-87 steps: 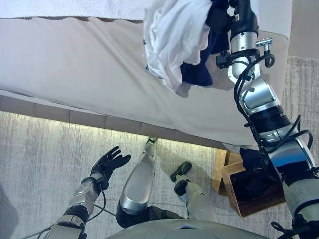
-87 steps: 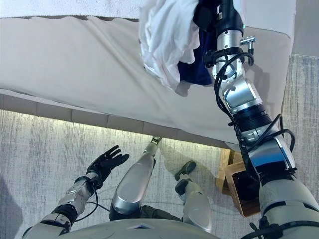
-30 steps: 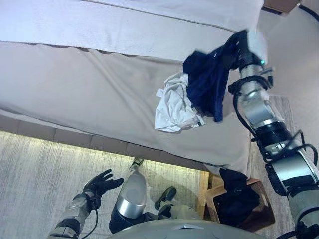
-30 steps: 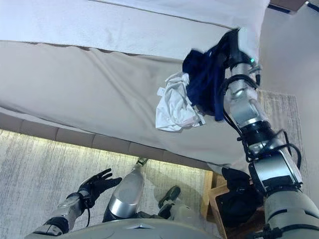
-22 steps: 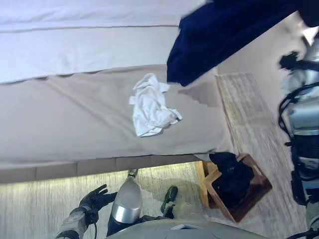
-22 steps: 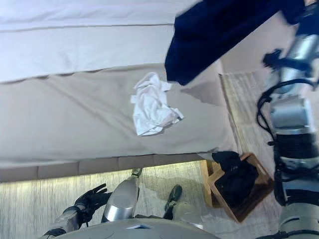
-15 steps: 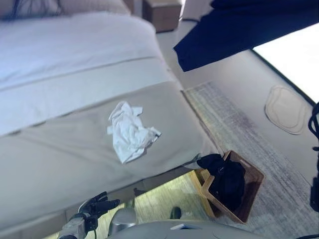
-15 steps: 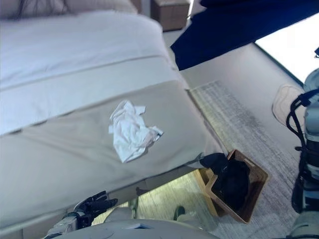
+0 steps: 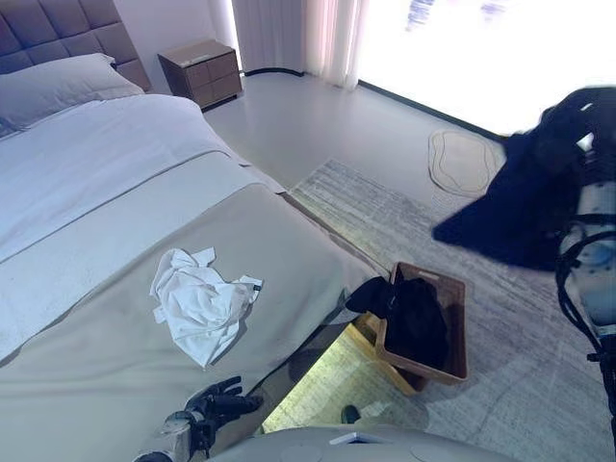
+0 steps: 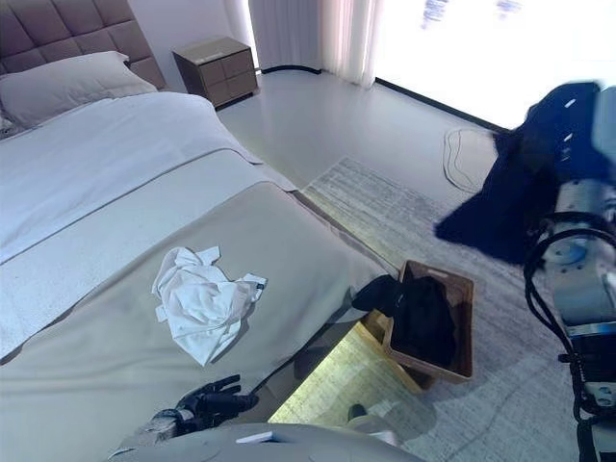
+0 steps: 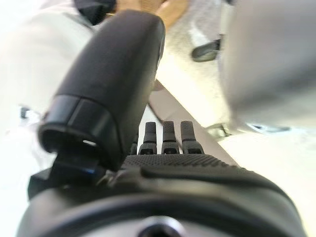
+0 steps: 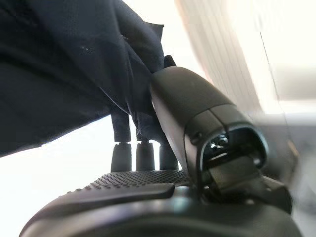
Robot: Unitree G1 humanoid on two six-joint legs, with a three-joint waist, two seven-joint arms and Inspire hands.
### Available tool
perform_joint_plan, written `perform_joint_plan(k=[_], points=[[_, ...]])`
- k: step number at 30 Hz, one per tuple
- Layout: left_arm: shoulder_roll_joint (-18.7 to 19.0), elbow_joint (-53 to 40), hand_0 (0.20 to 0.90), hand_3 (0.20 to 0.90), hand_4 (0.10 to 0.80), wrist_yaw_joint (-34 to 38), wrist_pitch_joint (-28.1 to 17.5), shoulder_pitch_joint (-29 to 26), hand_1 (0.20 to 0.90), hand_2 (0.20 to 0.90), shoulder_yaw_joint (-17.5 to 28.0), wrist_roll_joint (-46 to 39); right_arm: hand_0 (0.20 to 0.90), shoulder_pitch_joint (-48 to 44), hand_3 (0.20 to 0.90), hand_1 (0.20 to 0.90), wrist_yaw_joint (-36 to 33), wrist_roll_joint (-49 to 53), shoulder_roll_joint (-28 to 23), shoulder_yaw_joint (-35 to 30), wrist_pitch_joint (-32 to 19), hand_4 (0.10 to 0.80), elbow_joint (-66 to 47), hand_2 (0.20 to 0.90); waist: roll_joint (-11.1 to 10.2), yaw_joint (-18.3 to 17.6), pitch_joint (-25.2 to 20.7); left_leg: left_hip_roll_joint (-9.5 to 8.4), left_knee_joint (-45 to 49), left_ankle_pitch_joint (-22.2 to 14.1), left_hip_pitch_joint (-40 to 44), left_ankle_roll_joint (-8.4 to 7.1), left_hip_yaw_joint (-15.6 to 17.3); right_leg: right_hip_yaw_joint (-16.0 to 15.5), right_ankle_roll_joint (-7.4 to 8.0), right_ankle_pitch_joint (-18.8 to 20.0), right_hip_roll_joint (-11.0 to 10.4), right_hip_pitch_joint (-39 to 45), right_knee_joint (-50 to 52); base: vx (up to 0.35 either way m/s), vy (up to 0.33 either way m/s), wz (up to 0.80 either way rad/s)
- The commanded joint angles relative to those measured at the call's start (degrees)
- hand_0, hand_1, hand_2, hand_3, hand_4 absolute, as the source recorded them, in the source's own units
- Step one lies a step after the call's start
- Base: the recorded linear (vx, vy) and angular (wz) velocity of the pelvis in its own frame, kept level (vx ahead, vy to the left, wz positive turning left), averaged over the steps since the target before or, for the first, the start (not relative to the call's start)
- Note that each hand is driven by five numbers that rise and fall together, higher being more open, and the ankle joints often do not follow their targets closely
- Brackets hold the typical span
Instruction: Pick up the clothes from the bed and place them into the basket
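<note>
My right hand (image 12: pixel 190 116) is shut on a navy garment (image 9: pixel 515 202) and holds it up in the air over the rug, to the right of and above the basket. The cloth covers the hand in the eye views. The brown basket (image 9: pixel 460 332) stands on the floor at the bed's corner, with dark clothes (image 9: pixel 416 316) in it, and one hangs over its near rim. A crumpled white garment (image 9: pixel 200 303) lies on the beige bedspread (image 9: pixel 87 385). My left hand (image 9: pixel 217 404) is open and empty, low by the bed's edge.
The bed has a white sheet and a pillow (image 9: pixel 58 85) against a padded headboard. A nightstand (image 9: pixel 199 69) stands past the bed. A grey rug (image 9: pixel 520 385) lies under the basket, and a loop of cable lies near the bright window.
The view has swung round. The white garment has dropped from my right hand onto the bed. My right arm has carried the navy garment off the bed to above the rug by the basket.
</note>
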Motion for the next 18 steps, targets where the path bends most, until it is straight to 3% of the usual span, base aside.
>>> perform_joint_plan(k=[1, 2, 5, 10, 16, 18], points=[[3.5, -1.0, 0.9, 0.9, 0.8, 0.9, -2.2, -6.9, 0.9, 0.9, -2.6, -3.3, 0.3, -14.6, 0.2, 0.3, -1.0, -1.2, -1.2, -0.9, -2.0, 0.1, 1.8, 0.3, 0.8, 2.4, 7.9, -4.28, 3.0, -8.2, -2.1, 3.28, -3.6, -4.2, -2.52, -5.5, 0.8, -7.4, 10.4, -0.349, -0.126, 0.04], [3.1, -1.8, 0.9, 0.9, 0.8, 1.2, -2.7, -9.0, 0.9, 0.9, -3.5, -4.7, 0.3, -17.7, 0.2, 0.3, -0.4, -0.8, -1.3, 1.3, -0.5, 0.1, 4.9, 0.3, 2.1, 2.3, 10.6, -4.29, 3.6, -7.3, -4.5, 2.75, -3.9, -4.4, -2.94, -5.5, 0.7, -9.8, 11.5, -0.313, -0.096, 0.03], [2.2, -3.4, 0.9, 0.9, 0.8, 1.5, -3.8, -11.1, 0.9, 0.9, -5.0, -6.9, 0.3, -22.2, 0.2, 0.3, -0.8, -1.2, -1.3, 4.9, 0.6, 0.1, 10.1, 0.3, 4.4, 2.5, 14.1, -4.12, 3.9, -5.7, -7.6, 1.81, -4.2, -5.1, -3.48, -5.8, 0.5, -12.6, 12.6, -0.188, -0.081, 0.02], [1.8, -5.8, 0.9, 0.9, 0.8, 0.9, -6.4, -13.7, 0.9, 0.9, -7.6, -11.1, 0.3, -30.5, 0.2, 0.3, -2.8, -1.7, -0.8, 11.4, 7.1, 0.1, 20.2, 0.3, 8.4, 2.7, 19.2, -3.89, 5.1, -3.7, -14.0, 0.55, -4.4, -6.1, -4.21, -6.9, -0.3, -20.3, 16.5, -0.124, -0.069, -0.06], [2.2, -7.0, 0.9, 0.9, 0.8, 1.4, -6.6, -14.7, 0.9, 0.9, -8.3, -14.3, 0.3, -36.6, 0.2, 0.3, -5.0, -2.3, 0.1, 16.2, 14.7, 0.1, 35.0, 0.3, 11.8, 3.7, 22.6, -4.32, 6.9, -2.4, -19.3, -0.12, -4.7, -7.3, -4.99, -7.9, -1.0, -26.8, 20.5, -0.057, -0.046, -0.06], [3.0, -7.1, 0.9, 0.9, 0.8, 0.9, -6.3, -14.8, 0.9, 0.9, -8.0, -14.8, 0.3, -37.5, 0.2, 0.3, -5.2, -2.1, -0.1, 17.7, 17.1, 0.1, 39.5, 0.3, 12.5, 3.8, 23.5, -4.76, 7.0, -3.1, -19.5, -0.57, -5.1, -7.2, -4.85, -9.8, -1.4, -27.6, 22.0, 0.031, -0.061, 0.06]])
